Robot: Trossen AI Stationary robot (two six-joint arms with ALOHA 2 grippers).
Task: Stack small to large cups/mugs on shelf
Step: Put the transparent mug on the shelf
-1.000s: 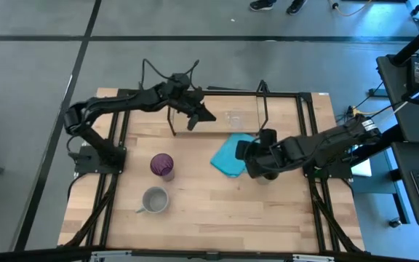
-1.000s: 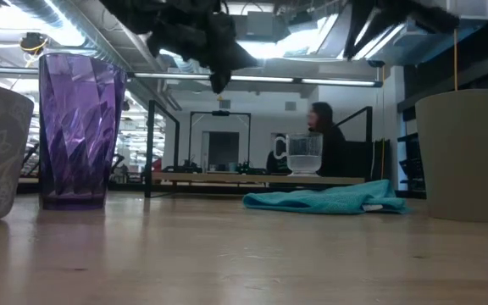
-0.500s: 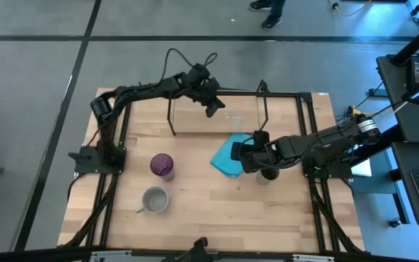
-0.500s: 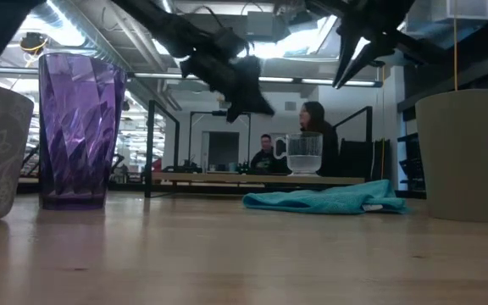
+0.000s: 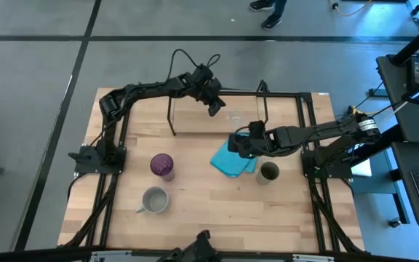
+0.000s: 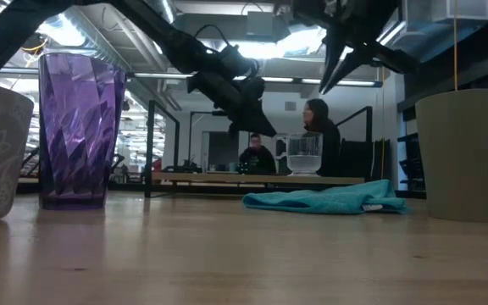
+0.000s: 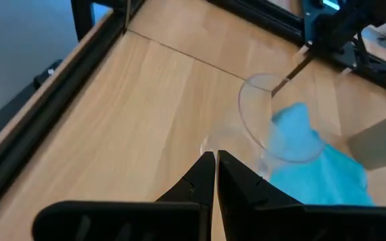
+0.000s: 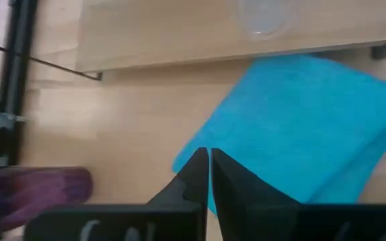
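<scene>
showing the table from above: the left gripper point(image 5: 214, 108) hangs over the shelf point(image 5: 195, 121) at the table's 12 o'clock edge, its fingers point(image 7: 203, 175) pressed together with nothing between them. the clear glass point(image 5: 233, 116) stands on the shelf's wooden base, just beside that gripper toward 3 o'clock (its rim also fills the left wrist view point(image 7: 283, 117), ahead of the fingertips). the right gripper point(image 5: 237, 143) hovers above the turquoise cloth point(image 5: 228, 161) near the table's centre, fingers closed and empty; in its wrist view the cloth point(image 8: 300, 127) lies directly beyond the tips. the olive-green cup point(image 5: 269, 172) stands on the table just past the cloth toward 3 o'clock, apart from the right gripper. the purple tumbler point(image 5: 162, 165) stands upright toward 9 o'clock of the cloth, and the grey mug point(image 5: 155, 199) sits near it toward 6 o'clock, the two not touching. from table height the tumbler point(image 6: 79, 127) and the olive-green cup point(image 6: 467, 152) frame the scene, the glass point(image 6: 303, 155) far behind.
</scene>
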